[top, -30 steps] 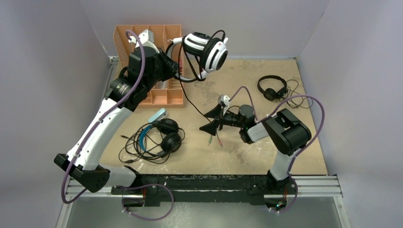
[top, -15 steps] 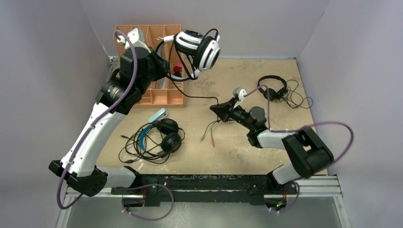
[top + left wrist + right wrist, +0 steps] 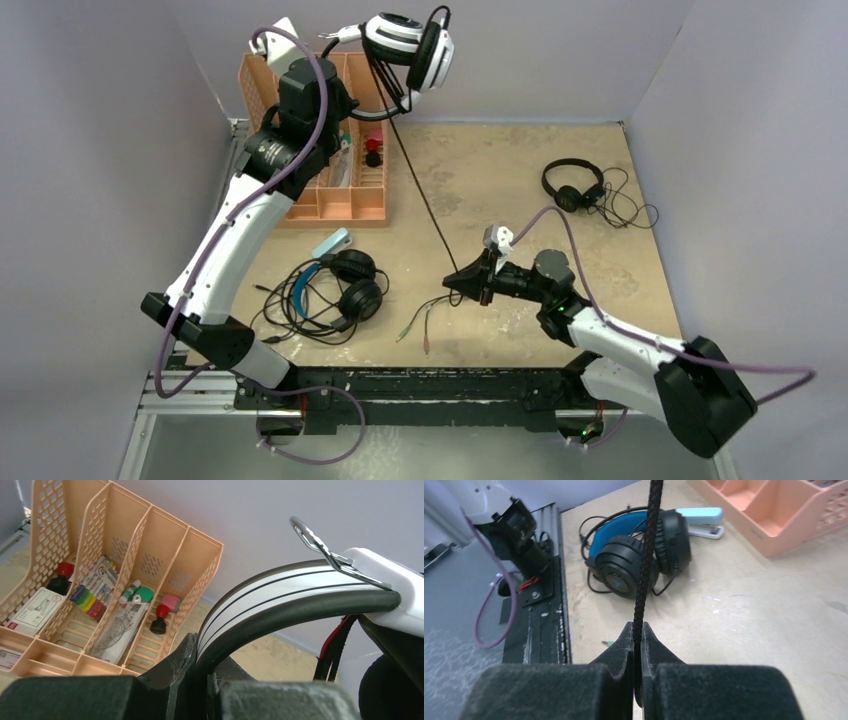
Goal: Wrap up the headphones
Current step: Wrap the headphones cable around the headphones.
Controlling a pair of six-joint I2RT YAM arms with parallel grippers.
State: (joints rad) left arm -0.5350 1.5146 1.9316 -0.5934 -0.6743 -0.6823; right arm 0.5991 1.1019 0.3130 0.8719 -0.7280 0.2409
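Gripping the white-and-black headset (image 3: 405, 45) by its headband, the left gripper (image 3: 340, 38) holds it in the air above the far end of the orange organiser (image 3: 330, 207), with the ear cups hanging to the right of the organiser's back wall. In the left wrist view the gripper's (image 3: 200, 652) jaws are pressed against the white band with its two black stripes (image 3: 280, 587), and the organiser (image 3: 125, 545) lies below and to the side, its slots holding red-capped bottles (image 3: 159, 619), a pack of coloured pens (image 3: 87, 600) and a ruler.

From the raised headset a thin black cable (image 3: 420, 195) runs taut and straight down past the organiser's right side to the right gripper (image 3: 458, 283), which sits low over the table (image 3: 520, 160), well to the right of the organiser's near end. The right wrist view shows the gripper's (image 3: 638, 635) jaws closed narrowly on the braided cable (image 3: 646, 555), which rises straight up out of them. Beyond the gripper the loose end of the cable, with its coloured plugs (image 3: 415, 330), hangs in the air.

The headset with the blue headband (image 3: 345, 285) lies flat just in front of the organiser's near edge, its cable looped untidily around it, and a pale blue stapler (image 3: 331, 243) sits between the two. The slim black headset (image 3: 573, 185) rests far to the right of the organiser, its cable in a loose tangle beside it.
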